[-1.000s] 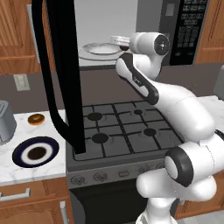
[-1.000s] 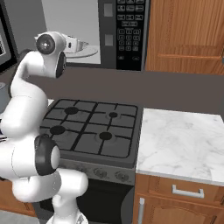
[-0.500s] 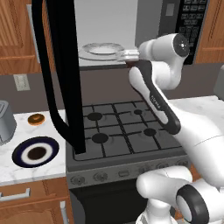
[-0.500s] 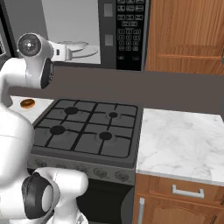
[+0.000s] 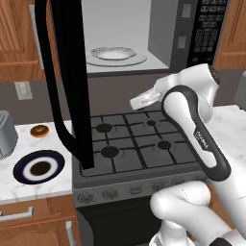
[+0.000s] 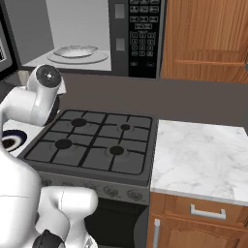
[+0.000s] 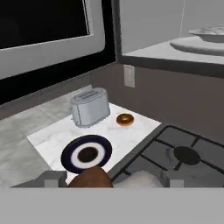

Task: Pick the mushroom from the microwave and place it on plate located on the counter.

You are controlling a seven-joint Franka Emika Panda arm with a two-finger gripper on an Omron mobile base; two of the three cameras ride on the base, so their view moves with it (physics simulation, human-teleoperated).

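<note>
In the hand view the brown mushroom (image 7: 92, 178) sits between my fingertips, and my gripper (image 7: 113, 178) is shut on it. The hand hangs over the stove's left rear, below the open microwave (image 5: 158, 29), with the gripper (image 5: 136, 102) pointing left. The navy-blue plate (image 5: 39, 167) with its white ring lies on the marble counter (image 5: 19, 185) left of the stove, ahead of and below the hand (image 7: 86, 153). A sliver of the plate (image 6: 10, 140) shows past my arm in the right base view. The microwave cavity (image 6: 72, 24) stands open beside its keypad (image 6: 142, 34).
The black microwave door (image 5: 72, 81) hangs open between stove and plate. A doughnut (image 5: 39, 130) and a toaster (image 5: 5, 139) stand behind the plate. A white scalloped plate (image 5: 115, 53) rests in the microwave. The gas stovetop (image 5: 134, 144) lies below; more counter (image 6: 203, 160) lies to its right.
My hand has pulled out of the microwave mouth, dropped below its floor and drawn back toward me over the stove, with the mushroom in its grip.
</note>
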